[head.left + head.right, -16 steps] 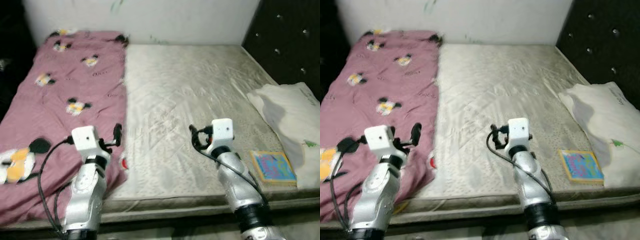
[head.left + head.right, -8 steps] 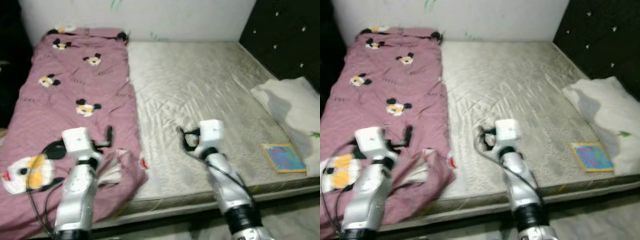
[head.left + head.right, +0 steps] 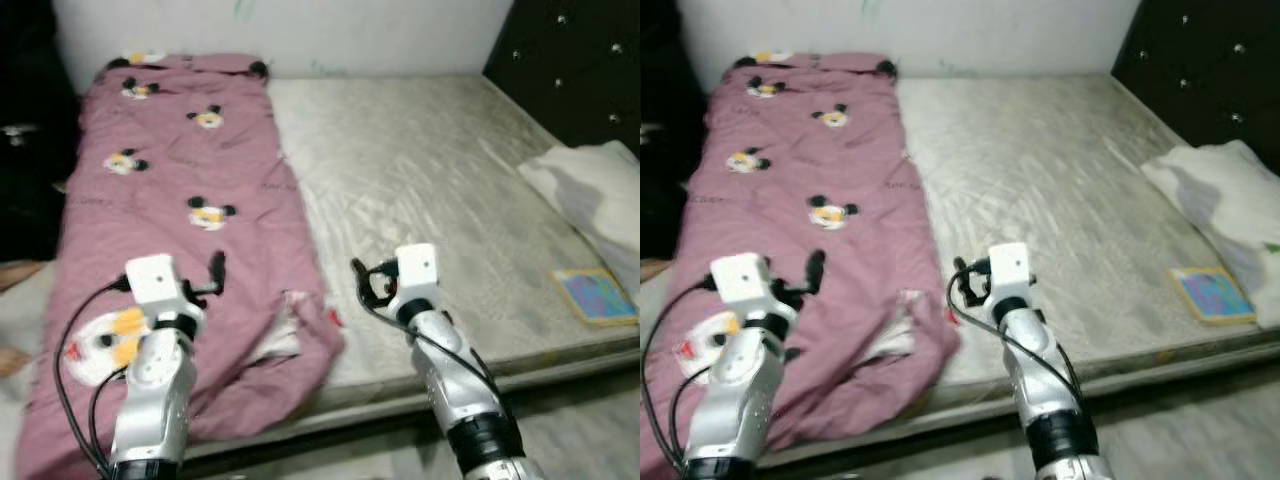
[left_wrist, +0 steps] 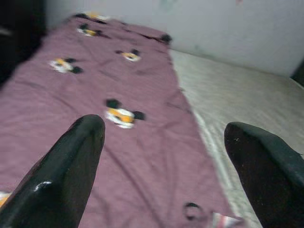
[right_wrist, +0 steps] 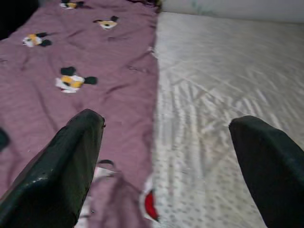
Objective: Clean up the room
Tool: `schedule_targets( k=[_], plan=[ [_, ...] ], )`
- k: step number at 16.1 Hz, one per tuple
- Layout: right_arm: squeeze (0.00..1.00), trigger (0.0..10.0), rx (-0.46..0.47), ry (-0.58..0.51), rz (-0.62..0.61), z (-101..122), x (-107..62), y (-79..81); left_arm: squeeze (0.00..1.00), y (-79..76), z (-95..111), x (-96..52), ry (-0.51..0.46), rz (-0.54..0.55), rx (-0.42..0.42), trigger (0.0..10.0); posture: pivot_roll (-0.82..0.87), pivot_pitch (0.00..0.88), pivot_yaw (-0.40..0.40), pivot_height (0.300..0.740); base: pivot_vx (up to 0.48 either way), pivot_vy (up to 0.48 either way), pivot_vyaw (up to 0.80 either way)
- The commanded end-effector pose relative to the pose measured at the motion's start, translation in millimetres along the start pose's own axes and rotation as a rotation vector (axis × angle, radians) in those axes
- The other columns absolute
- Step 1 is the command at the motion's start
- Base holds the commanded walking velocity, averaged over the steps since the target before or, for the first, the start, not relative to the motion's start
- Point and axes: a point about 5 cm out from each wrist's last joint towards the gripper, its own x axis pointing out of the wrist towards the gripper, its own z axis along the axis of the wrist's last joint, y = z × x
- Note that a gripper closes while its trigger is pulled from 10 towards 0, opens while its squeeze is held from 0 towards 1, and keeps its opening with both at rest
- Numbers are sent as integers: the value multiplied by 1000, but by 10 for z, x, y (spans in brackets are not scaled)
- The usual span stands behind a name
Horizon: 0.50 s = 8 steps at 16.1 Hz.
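1. Left eye view: a bed point(image 3: 430, 170) with a pale quilted mattress is seen against a white wall point(image 3: 300, 30). A pink blanket point(image 3: 190, 190) printed with cartoon mice is spread over the bed's left part, its near end rumpled and hanging over the front edge. A white pillow point(image 3: 590, 190) lies at the right by a dark tufted headboard point(image 3: 570, 70), and a book point(image 3: 597, 296) lies flat near the front right corner of the mattress. The left tool point(image 3: 216, 272) is held above the blanket's near end; the right tool point(image 3: 360, 282) is held above the mattress just right of the blanket's rumpled corner. Whether the fingers are apart cannot be told from here.

2. Right eye view: the same scene is shown, with a strip of floor point(image 3: 1200, 420) visible below the bed's front edge and a dark mass along the far left.

3. Left wrist view: the left tool's two black fingers point(image 4: 71, 171) are seen wide apart, nothing between them. Beyond them the blanket runs to the wall, with the mattress at one side.

4. Right wrist view: the right tool's fingers point(image 5: 61, 171) are likewise spread wide and empty. The seam where blanket meets mattress is seen between them, and a red spot point(image 5: 151, 205) on the blanket's turned-up corner.
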Motion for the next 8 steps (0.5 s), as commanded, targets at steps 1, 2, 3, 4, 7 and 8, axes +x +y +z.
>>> schedule_targets(
  k=[1,2,3,4,7,8],
  plan=[
    [0,10000,-8,10,-31,-10,-19,-107,0,-68,-49,-19,17,-18,-5,10000,52,108,-46,740,0,0,0],
    [0,10000,-8,11,-30,-13,-17,-103,0,-68,-41,-20,10,-12,-1,10000,53,108,-46,740,0,0,0],
    [0,10000,-7,11,-29,-14,-17,-100,0,-65,-42,-19,10,-8,5,10000,53,108,-46,740,0,0,0],
    [0,10000,-6,11,-29,-14,-17,-96,0,-63,-44,-20,11,-5,11,10000,54,107,-47,740,0,0,0],
    [0,10000,-3,23,-32,-32,-12,-91,0,-70,-45,-31,9,-8,15,10000,57,110,-47,740,0,0,0],
    [0,10000,-4,24,-32,-38,-13,-90,0,-70,-48,-37,9,-8,17,10000,59,111,-47,740,0,0,0]
  ],
)
